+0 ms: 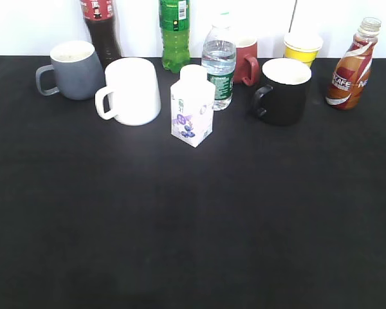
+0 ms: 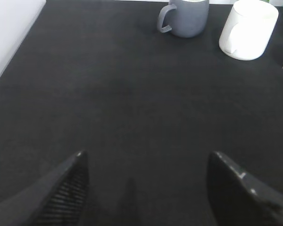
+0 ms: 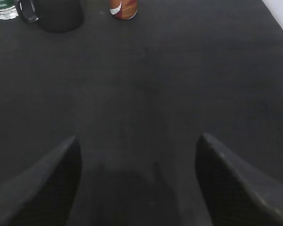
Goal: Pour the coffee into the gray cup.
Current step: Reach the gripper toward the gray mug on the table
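Note:
The coffee bottle (image 1: 351, 71) stands upright and uncapped at the back right of the black table; its base shows in the right wrist view (image 3: 123, 9). The gray cup (image 1: 74, 69) stands at the back left, handle to the left, and shows at the top of the left wrist view (image 2: 186, 18). My left gripper (image 2: 146, 162) is open and empty above bare table, well short of the gray cup. My right gripper (image 3: 137, 143) is open and empty, well short of the coffee bottle. Neither gripper shows in the exterior view.
A white mug (image 1: 133, 91), a small white carton (image 1: 192, 109), a water bottle (image 1: 219, 64), a black mug (image 1: 282, 91), a red mug (image 1: 246, 61), a yellow cup (image 1: 302, 47), a cola bottle (image 1: 101, 26) and a green bottle (image 1: 175, 32) crowd the back row.

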Tool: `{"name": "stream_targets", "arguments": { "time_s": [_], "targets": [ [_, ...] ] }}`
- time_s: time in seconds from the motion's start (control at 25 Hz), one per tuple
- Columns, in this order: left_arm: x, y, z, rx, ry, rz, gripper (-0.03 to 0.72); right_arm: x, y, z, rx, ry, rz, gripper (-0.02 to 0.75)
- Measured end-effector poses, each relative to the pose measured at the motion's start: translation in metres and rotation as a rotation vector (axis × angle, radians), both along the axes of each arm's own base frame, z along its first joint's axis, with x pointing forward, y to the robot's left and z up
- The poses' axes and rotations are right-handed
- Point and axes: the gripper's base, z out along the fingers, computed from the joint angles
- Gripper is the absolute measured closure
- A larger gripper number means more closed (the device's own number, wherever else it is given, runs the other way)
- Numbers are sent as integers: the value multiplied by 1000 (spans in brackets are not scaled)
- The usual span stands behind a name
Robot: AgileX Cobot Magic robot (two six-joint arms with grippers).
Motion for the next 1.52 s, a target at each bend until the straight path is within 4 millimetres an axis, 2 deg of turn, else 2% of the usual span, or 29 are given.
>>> {"name": "stream_targets", "arguments": {
  "time_s": [0.32,0.52,0.68,0.72,0.88,0.96,1.04,1.16,1.28,1.32,1.52],
  "targets": [
    [0,0,0,0,0,0,106,0,0,0,0,0,0,150],
    [0,-1,0,-6,0,-5,159,0,0,0,0,0,0,150],
    [0,-2,3,-22,-21,-16,165,0,0,0,0,0,0,150],
    [0,-3,7,-30,-56,-21,165,0,0,0,0,0,0,150],
    [12,-4,40,-58,-381,-26,176,0,0,0,0,0,0,150],
    [32,-3,55,-59,-460,-17,180,0,0,0,0,0,0,150],
    [62,-2,64,-58,-487,-8,183,0,0,0,0,0,0,150],
    [123,0,64,-58,-464,8,213,0,0,0,0,0,0,150],
    [181,1,45,-62,-412,24,239,0,0,0,0,0,0,150],
    [201,1,31,-60,-359,29,244,0,0,0,0,0,0,150],
    [259,3,-17,-48,-299,44,253,0,0,0,0,0,0,150]
  ]
}}
